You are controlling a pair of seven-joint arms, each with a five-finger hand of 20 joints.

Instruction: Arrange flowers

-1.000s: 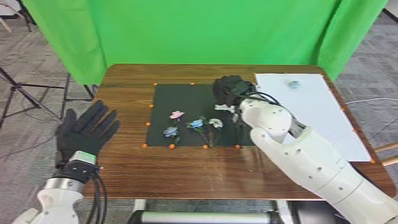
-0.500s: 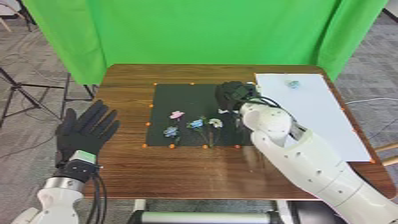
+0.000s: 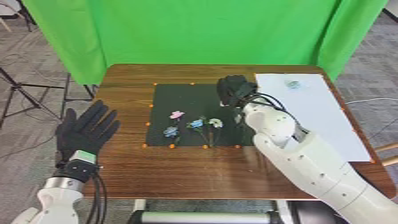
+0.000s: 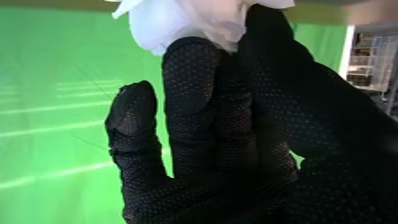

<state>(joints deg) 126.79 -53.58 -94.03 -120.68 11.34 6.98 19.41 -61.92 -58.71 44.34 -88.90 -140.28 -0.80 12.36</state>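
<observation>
In the head view my right hand point(image 3: 234, 90) is over the right edge of the black mat point(image 3: 169, 93). In the right wrist view the thumb and fingers of my right hand point(image 4: 191, 95) pinch a white flower point(image 4: 178, 22) at their tips. On the mat lie a pink flower point(image 3: 177, 114), a blue flower point(image 3: 196, 123), a lower blue flower point(image 3: 171, 132) and a white flower point(image 3: 216, 122), stems towards the near edge. Another pale blue flower point(image 3: 293, 84) rests on the white sheet point(image 3: 324, 115). Beside the table's left edge, my left hand point(image 3: 82, 131) is open, fingers spread.
The brown wooden table point(image 3: 178, 175) carries the mat and, on its right side, the white sheet. Small orange markers point(image 3: 172, 146) line the mat's edges. A green curtain point(image 3: 213, 35) hangs behind the table, and a tripod point(image 3: 27, 95) stands at the left.
My right hand has shifted slightly, a little to the right, at the mat's right edge. The left hand and the flowers lying on the mat have stayed put.
</observation>
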